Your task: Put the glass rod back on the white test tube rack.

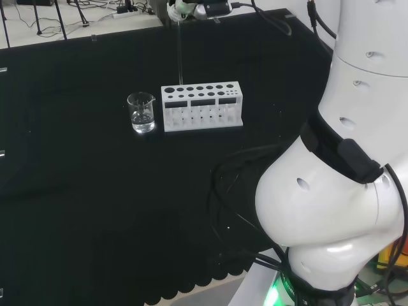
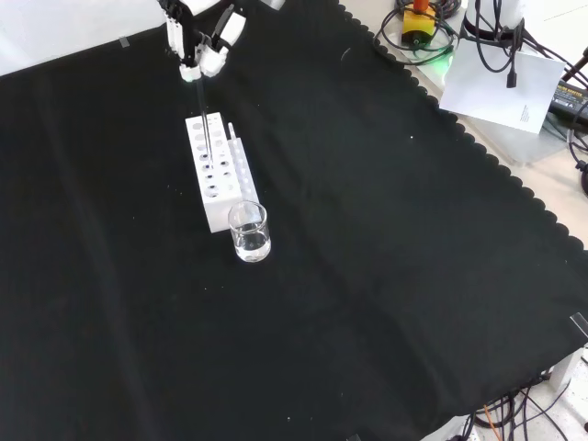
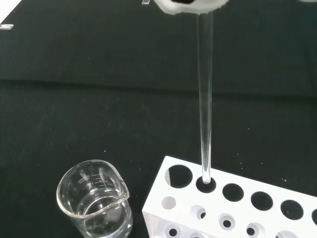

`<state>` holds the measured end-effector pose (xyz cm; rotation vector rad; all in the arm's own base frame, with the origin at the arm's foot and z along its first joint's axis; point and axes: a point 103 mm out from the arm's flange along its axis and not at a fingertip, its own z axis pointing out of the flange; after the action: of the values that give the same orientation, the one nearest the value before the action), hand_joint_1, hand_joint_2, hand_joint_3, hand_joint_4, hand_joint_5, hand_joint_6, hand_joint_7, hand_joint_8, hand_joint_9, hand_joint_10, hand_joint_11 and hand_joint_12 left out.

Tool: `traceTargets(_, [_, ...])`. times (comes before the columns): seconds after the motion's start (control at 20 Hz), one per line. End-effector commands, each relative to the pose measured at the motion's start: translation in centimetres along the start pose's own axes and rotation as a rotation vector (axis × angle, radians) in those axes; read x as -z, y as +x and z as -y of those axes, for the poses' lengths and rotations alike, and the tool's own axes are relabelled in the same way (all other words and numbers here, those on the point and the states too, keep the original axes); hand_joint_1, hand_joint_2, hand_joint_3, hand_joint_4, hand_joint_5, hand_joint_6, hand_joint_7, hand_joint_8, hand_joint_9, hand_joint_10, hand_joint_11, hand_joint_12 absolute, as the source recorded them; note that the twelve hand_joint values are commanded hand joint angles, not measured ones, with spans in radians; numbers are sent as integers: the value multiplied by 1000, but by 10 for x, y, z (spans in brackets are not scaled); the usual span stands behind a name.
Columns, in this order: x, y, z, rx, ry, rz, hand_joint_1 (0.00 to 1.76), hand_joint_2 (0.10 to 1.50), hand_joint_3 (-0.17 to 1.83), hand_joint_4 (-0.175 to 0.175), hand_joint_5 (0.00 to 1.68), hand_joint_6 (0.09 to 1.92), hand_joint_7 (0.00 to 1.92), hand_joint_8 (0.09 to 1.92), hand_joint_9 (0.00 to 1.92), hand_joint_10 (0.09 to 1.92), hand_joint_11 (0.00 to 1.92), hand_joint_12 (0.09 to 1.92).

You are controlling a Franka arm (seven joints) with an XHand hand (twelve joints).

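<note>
Hand: pinching the top of the glass rod, which hangs upright straight below it.
Rod tip: at the mouth of a back-row hole in the white test tube rack.
Beaker: just beside the rack's end.
Doing it well: I'd keep the rod vertical, lower slowly, release once seated.

glass rod: 1 | white test tube rack: 1 | glass beaker: 1, some clear liquid in it | hand: 1
</note>
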<state>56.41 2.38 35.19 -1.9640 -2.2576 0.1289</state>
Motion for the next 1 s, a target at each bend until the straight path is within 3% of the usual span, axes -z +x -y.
traceTargets(0.05, [-4,5,-8,7,1,-3,1323,1074,-175,-175,1402,87,1275,828,1606,731,1594,623])
traceTargets(0.75, [-6,-8,-15,-10,7,-9,1324,1074,-175,-175,1402,87,1276,826,1606,730,1595,623])
traceTargets(1.0, [-4,-1,-10,1,5,-12,1324,1073,-175,-175,1402,87,1276,825,1606,730,1596,624])
